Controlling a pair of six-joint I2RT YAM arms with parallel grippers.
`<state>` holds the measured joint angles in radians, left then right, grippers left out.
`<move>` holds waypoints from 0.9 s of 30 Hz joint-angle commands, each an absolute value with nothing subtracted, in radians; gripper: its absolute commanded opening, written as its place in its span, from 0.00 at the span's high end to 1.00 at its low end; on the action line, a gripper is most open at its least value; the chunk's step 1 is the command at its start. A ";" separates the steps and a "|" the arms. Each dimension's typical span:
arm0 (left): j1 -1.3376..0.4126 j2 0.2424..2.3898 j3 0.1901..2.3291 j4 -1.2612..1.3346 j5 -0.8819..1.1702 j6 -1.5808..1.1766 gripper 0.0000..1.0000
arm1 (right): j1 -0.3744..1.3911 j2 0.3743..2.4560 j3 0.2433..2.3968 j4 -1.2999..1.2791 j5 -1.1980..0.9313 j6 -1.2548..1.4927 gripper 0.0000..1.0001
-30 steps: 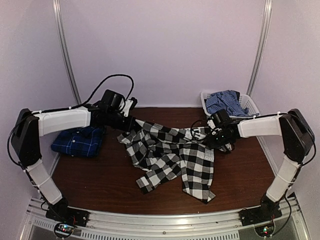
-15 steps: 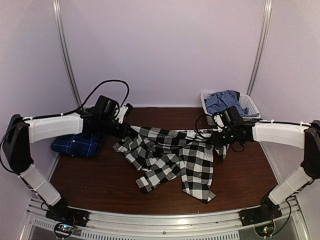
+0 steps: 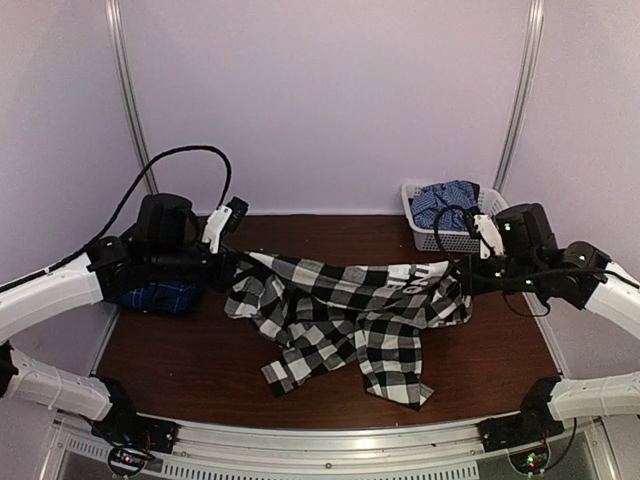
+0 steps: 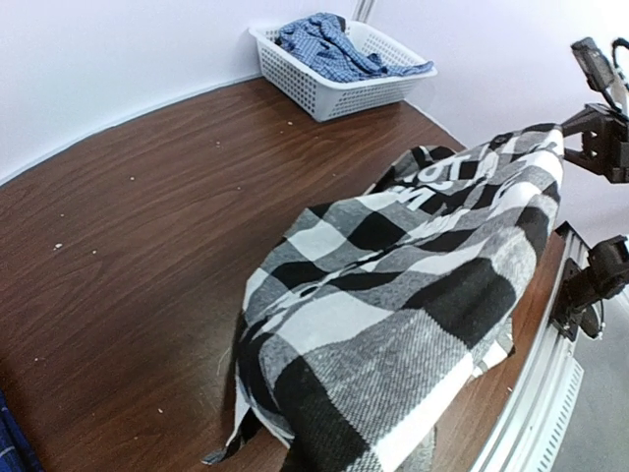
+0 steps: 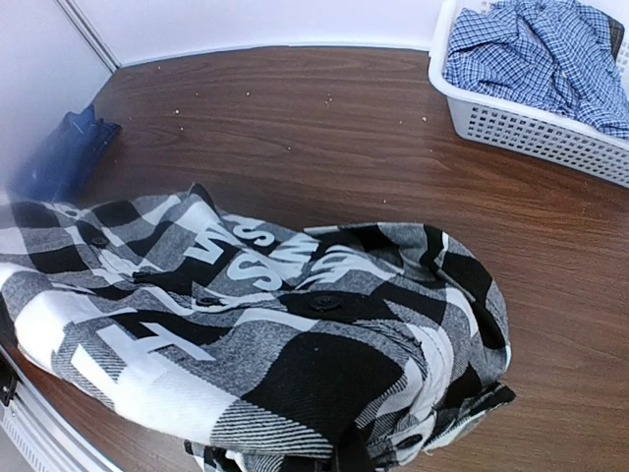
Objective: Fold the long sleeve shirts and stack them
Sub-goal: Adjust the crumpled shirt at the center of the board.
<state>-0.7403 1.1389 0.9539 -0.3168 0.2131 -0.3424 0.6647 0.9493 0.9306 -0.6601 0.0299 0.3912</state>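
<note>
Shirts lie apart. The checked shirt (image 3: 350,310) hangs stretched between the two arms over the middle of the counter (image 3: 180,350), its top edge lifted and taut, its lower part and a sleeve trailing on the wood toward the near edge. Left jaws are closed on its left end, and right jaws are closed on its right end. In both wrist views the cloth bunches out from under the camera, with white lettering on it. The plaid shirt (image 3: 165,297) lies in a compact block at the counter's left side, partly behind the left arm (image 3: 50,295). A basket (image 3: 420,225) holding blue cloth (image 3: 445,203) stands at the far right corner.
</note>
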 commanded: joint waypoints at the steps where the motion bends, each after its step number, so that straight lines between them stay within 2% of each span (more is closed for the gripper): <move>1: -0.726 1.200 1.016 -0.337 0.080 -0.367 1.00 | 0.668 0.992 0.959 -0.734 0.124 0.441 0.98; 8: -0.613 1.524 1.182 -0.342 -0.050 -0.351 1.00 | 0.545 1.252 1.071 -0.713 0.304 0.382 0.92; 12: -0.579 1.757 1.295 -0.293 -0.028 -0.338 1.00 | 0.407 1.445 1.115 -0.601 0.287 0.293 0.83; 16: -0.578 1.951 1.439 -0.310 -0.006 -0.339 0.98 | 0.366 1.638 1.228 -0.602 0.362 0.249 0.77; 20: -0.578 1.973 1.431 -0.267 -0.001 -0.358 0.93 | 0.453 1.589 1.194 -0.528 0.322 0.201 0.69; 25: -0.578 1.965 1.410 -0.257 0.015 -0.352 0.91 | 0.585 1.406 1.044 -0.414 0.046 0.162 0.53; 27: -0.577 1.957 1.400 -0.255 0.033 -0.350 0.91 | 0.631 1.376 1.003 -0.408 0.003 0.184 0.49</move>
<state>-0.5758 2.0006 1.4048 -0.3016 0.0017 -0.3496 0.5644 1.4567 1.0744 -0.4870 0.1673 0.1879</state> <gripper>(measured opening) 0.086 0.488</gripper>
